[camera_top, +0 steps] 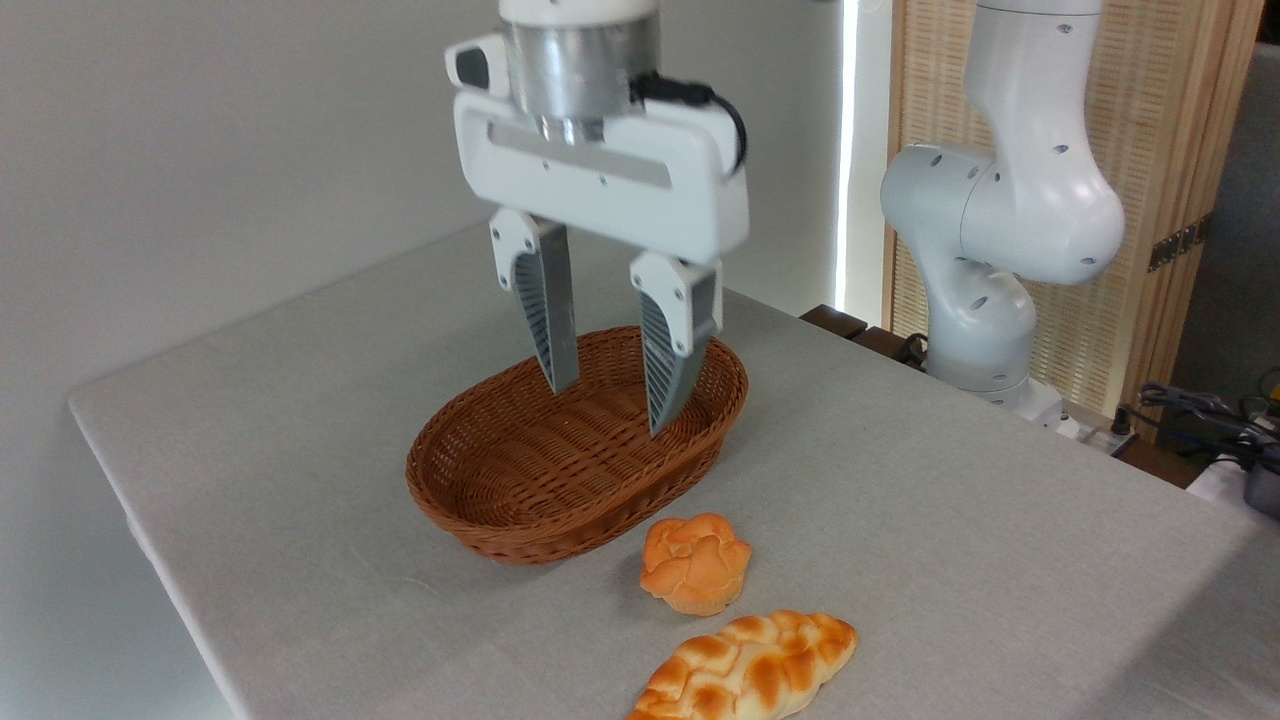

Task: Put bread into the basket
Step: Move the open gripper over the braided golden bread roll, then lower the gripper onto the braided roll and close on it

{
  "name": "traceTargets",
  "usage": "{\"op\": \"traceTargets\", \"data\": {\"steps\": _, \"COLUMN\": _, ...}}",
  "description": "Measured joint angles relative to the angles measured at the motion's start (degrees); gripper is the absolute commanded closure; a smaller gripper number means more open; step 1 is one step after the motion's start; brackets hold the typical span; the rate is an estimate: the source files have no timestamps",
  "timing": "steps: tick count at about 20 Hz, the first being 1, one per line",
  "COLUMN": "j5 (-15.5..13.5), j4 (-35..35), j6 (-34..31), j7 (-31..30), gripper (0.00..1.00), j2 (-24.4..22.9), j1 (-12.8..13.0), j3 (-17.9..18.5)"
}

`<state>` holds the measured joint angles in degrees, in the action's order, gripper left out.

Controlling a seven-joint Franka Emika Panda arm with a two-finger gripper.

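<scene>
Desk [300, 420] surface, covered in pale grey cloth, is carrying all items. Robot arm [1010, 200] is standing at the far right edge. Claw [612, 410] is hanging above the wicker basket [520, 500], jaws parted and gripping nothing, with fingertips showing in front of the basket's interior. Basket is sitting empty near the desk centre. Braided loaf [750, 670] is lying on the desk at the near edge, apart from the basket. Round knotted bun [696, 562] is resting between the two, just beside the basket rim.
</scene>
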<state>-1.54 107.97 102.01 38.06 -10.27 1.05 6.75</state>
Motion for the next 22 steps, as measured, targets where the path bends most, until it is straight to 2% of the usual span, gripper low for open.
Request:
{"op": "traceTargets", "data": {"steps": 2, "j5": 0.3, "j4": 3.4, "j6": 3.5, "j7": 0.2, "gripper": 0.0, "j2": 0.0, "j1": 0.0, "j3": 1.6}}
{"op": "traceTargets", "data": {"steps": 4, "j5": 0.6, "j4": 6.9, "j6": 6.5, "j7": 2.8, "gripper": 0.0, "j2": 0.0, "j1": 0.0, "j3": 4.7}}
{"op": "traceTargets", "data": {"steps": 8, "j5": 0.6, "j4": 10.6, "j6": 12.4, "j7": 18.8, "gripper": 0.0, "j2": 0.0, "j1": -0.1, "j3": 11.7}}
{"op": "traceTargets", "data": {"steps": 10, "j5": 0.6, "j4": 12.8, "j6": 15.6, "j7": 23.7, "gripper": 0.0, "j2": 0.0, "j1": -0.1, "j3": 14.2}}
{"op": "traceTargets", "data": {"steps": 13, "j5": 0.6, "j4": 15.8, "j6": 20.5, "j7": 25.8, "gripper": 0.0, "j2": 0.6, "j1": 0.4, "j3": 14.7}}
{"op": "traceTargets", "data": {"steps": 16, "j5": 0.6, "j4": 17.2, "j6": 26.0, "j7": 25.8, "gripper": 0.0, "j2": 3.3, "j1": 1.7, "j3": 14.6}}
{"op": "traceTargets", "data": {"steps": 19, "j5": -2.3, "j4": 17.2, "j6": 27.7, "j7": 25.7, "gripper": 0.0, "j2": 5.3, "j1": 2.2, "j3": 14.6}}
{"op": "traceTargets", "data": {"steps": 22, "j5": -2.9, "j4": 17.4, "j6": 27.9, "j7": 25.8, "gripper": 0.0, "j2": 6.1, "j1": 2.4, "j3": 14.6}}
